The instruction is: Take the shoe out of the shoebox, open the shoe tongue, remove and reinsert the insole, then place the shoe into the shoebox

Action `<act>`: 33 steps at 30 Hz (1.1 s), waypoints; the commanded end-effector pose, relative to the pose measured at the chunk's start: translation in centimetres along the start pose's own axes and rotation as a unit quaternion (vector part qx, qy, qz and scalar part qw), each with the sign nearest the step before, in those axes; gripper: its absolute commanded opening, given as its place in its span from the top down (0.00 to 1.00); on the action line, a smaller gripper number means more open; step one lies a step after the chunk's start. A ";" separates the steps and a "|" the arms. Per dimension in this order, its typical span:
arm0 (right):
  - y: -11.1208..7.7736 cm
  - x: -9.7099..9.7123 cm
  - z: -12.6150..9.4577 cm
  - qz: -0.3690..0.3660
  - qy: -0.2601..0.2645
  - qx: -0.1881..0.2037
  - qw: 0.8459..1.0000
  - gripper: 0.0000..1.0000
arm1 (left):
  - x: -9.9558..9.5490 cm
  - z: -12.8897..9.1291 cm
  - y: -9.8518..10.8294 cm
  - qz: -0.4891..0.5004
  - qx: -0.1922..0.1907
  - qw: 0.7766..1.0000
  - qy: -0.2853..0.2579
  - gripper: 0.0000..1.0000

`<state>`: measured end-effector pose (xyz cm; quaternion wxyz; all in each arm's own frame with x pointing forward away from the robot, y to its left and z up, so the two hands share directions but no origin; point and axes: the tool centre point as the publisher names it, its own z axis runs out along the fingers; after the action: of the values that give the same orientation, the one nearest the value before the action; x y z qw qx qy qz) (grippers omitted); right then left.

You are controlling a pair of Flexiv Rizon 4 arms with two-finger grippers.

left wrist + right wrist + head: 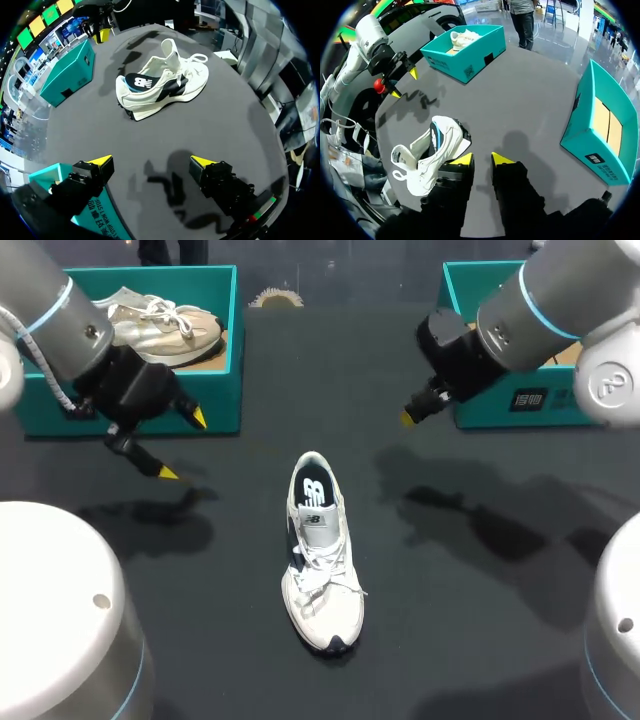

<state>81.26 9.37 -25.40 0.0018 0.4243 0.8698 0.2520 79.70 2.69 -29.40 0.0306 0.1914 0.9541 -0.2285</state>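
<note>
On the dark bench (480,570), the teal shoebox (222,390) sits at 10 o'clock. The white shoe (320,560) lies out at centre, long axis 12-to-6, heel at 12. It lies at 4 o'clock from the left end effector (182,446), which is spread wide and empty. It lies at 7 o'clock from the right end effector (410,417), which is slightly open and seems marginally nearer the heel.
</note>
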 end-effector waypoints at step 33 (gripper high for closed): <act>1.9 5.8 3.5 0.136 -0.181 0.111 0.968 1.00 | 0.0 -1.4 1.5 -0.003 -0.005 1.000 0.002 0.00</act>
<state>79.62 15.03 -25.00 0.0732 0.5652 0.8185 0.0724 80.37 4.46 -28.83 0.0288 0.1893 0.9555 -0.2245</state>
